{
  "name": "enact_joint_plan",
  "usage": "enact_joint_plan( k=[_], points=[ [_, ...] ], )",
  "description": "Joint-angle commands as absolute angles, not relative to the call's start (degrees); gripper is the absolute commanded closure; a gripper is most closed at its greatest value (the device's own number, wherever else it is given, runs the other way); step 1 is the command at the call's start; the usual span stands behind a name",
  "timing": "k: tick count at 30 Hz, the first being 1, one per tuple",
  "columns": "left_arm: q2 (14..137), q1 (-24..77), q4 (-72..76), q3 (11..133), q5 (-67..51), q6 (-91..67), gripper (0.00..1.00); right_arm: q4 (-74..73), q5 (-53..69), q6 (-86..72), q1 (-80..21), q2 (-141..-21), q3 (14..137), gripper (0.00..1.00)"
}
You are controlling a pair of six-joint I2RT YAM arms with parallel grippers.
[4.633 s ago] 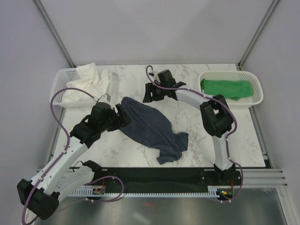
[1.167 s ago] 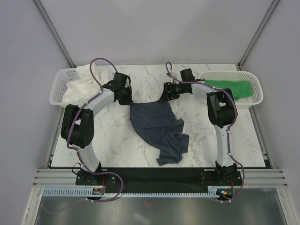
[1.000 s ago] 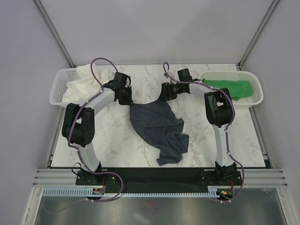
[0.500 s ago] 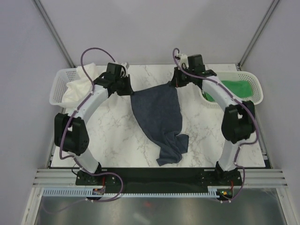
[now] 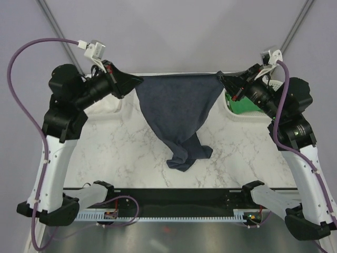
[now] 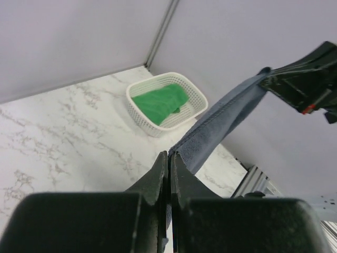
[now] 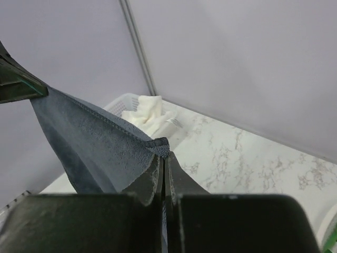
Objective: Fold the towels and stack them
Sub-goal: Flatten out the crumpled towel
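Note:
The navy-blue towel (image 5: pixel 178 108) hangs stretched high above the table between both arms, its lower end bunched on the marble near the front. My left gripper (image 5: pixel 138 80) is shut on its left top corner, and my right gripper (image 5: pixel 220 78) is shut on the right top corner. In the left wrist view the towel (image 6: pixel 231 113) runs from my left gripper (image 6: pixel 169 156) up to the other arm. The right wrist view shows the towel's hemmed corner (image 7: pixel 105 142) pinched in my right gripper (image 7: pixel 164 155). The green towel (image 6: pixel 160 103) lies in the right basket. The cream-white towel (image 7: pixel 145 113) lies in the left basket.
A white mesh basket (image 6: pixel 194 97) stands at the table's back right, and another (image 7: pixel 120 103) at the back left, mostly hidden behind the arms in the top view. Frame posts rise at both back corners.
Both arms have risen and spread apart, lifting the navy towel off the table and pulling its top edge taut. The right gripper closed on its corner about a second ago.

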State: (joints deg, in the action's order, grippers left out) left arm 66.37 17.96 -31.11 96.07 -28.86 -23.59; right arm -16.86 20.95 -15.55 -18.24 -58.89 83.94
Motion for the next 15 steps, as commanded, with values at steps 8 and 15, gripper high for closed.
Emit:
enact_joint_plan(
  k=[8, 15],
  points=[
    [67.14, 17.14, -35.77, 90.89, -32.27, -24.25, 0.98, -24.13, 19.69, -18.03, -17.67, -59.04, 83.22, 1.0],
    [74.08, 17.14, -33.93, 66.15, -18.3, -30.32, 0.98, -29.01, 10.55, -24.75, -18.19, -66.0, 65.18, 1.0]
  ],
)
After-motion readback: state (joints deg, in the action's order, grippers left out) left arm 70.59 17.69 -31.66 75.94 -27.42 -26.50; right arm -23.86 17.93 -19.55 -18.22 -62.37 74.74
